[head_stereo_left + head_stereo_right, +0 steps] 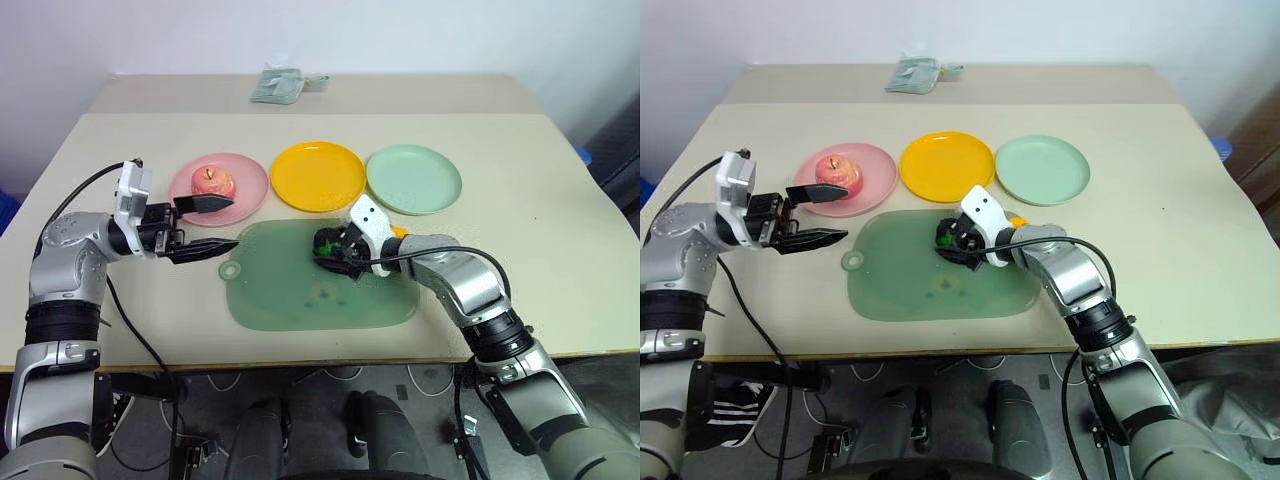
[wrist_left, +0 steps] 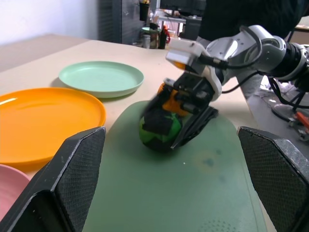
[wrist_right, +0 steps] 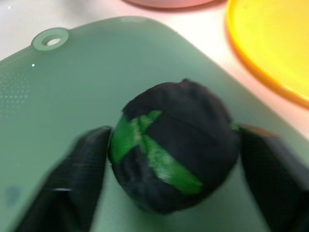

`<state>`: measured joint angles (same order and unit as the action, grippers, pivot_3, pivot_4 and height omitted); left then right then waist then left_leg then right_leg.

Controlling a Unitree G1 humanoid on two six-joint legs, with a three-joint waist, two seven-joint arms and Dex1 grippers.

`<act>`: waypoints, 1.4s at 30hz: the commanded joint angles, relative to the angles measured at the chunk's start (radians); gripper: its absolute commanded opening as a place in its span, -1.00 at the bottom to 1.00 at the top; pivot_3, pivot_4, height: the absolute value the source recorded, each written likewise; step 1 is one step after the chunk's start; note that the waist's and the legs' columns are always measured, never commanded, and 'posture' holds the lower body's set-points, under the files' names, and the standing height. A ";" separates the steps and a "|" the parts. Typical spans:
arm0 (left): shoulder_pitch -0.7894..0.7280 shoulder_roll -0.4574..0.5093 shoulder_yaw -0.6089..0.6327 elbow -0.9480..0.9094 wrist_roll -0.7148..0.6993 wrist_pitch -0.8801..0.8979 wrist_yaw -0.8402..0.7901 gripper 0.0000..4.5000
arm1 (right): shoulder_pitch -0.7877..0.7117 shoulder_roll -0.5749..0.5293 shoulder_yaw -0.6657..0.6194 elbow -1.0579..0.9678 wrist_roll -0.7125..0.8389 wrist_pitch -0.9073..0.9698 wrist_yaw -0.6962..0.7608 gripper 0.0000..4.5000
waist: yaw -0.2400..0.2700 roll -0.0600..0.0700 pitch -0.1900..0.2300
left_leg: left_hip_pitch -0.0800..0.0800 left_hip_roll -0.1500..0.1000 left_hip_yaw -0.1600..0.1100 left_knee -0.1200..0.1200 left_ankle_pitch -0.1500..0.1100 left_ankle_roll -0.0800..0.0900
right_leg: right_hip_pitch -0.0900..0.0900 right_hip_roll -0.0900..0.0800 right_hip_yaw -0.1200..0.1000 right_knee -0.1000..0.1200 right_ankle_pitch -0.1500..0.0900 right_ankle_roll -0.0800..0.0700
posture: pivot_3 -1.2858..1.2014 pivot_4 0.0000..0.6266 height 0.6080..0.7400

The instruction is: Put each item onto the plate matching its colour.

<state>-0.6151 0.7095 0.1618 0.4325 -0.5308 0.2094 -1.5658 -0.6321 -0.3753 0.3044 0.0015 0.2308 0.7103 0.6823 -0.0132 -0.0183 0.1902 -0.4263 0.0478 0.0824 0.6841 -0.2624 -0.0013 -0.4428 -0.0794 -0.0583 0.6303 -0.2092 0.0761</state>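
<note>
Your right gripper (image 3: 171, 159) is clamped on the blackish-green ball (image 3: 174, 150), fingers pressed to both its sides, on the green mat (image 1: 300, 290). Your left gripper (image 1: 212, 225) hangs with its fingers spread, beside the pink plate (image 1: 250, 180) holding the apple (image 1: 212, 182). Yellow plate (image 1: 318, 176) and mint plate (image 1: 414, 179) bare.

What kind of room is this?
Probably a robot lab or workshop: a plain table with three coloured plates, loose cables on the floor, and cluttered benches behind.
</note>
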 commanded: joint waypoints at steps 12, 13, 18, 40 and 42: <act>-0.141 -0.083 0.046 0.030 0.019 -0.038 0.219 1.00 | -0.212 0.031 -0.320 0.117 0.045 -0.094 -0.157 -0.14 | 0.002 0.000 0.000 | 0.000 0.000 0.000 0.000 0.000 0.000 | 0.000 0.000 0.000 0.000 0.000 0.000 | 0.03 -0.52 1.00; -0.159 -0.100 0.042 0.046 0.038 -0.056 0.265 1.00 | -0.236 0.016 -0.330 0.193 0.007 -0.146 -0.194 -0.14 | 0.003 0.000 0.000 | 0.000 0.000 0.000 0.000 0.000 0.000 | 0.001 0.000 0.000 0.000 0.000 0.000 | 0.03 -0.52 1.00; -0.189 -0.176 0.028 0.058 0.082 -0.101 0.412 1.00 | -0.308 -0.025 -0.364 0.491 -0.084 -0.332 -0.293 -0.14 | -0.001 0.000 0.000 | 0.000 -0.001 0.001 -0.001 0.000 0.000 | 0.000 0.000 0.000 -0.001 0.000 0.001 | 0.03 -0.52 1.00; -0.058 -0.052 0.054 -0.147 -0.164 0.253 0.160 1.00 | -0.169 -0.115 -0.417 0.165 0.214 -0.136 0.064 0.99 | -0.019 0.002 0.001 | 0.000 0.001 0.000 -0.002 0.000 0.000 | -0.001 0.000 0.001 0.001 0.001 0.001 | 0.03 -0.52 1.00; -0.050 -0.032 0.044 -0.153 -0.169 0.271 0.127 1.00 | -0.096 -0.165 -0.392 0.005 0.251 -0.058 0.102 0.99 | -0.010 0.002 0.001 | 0.000 0.001 -0.001 -0.003 0.000 0.000 | -0.001 0.000 0.001 0.000 0.000 0.001 | 0.03 -0.52 1.00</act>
<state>-0.6618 0.6690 0.1944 0.3116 -0.6689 0.4600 -1.4102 -0.7393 -0.5199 -0.0987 0.1366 0.4341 0.5921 0.7499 -0.0229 -0.0160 0.1916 -0.4260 0.0485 0.0817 0.6816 -0.2625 -0.0012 -0.4434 -0.0799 -0.0573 0.6306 -0.2089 0.0768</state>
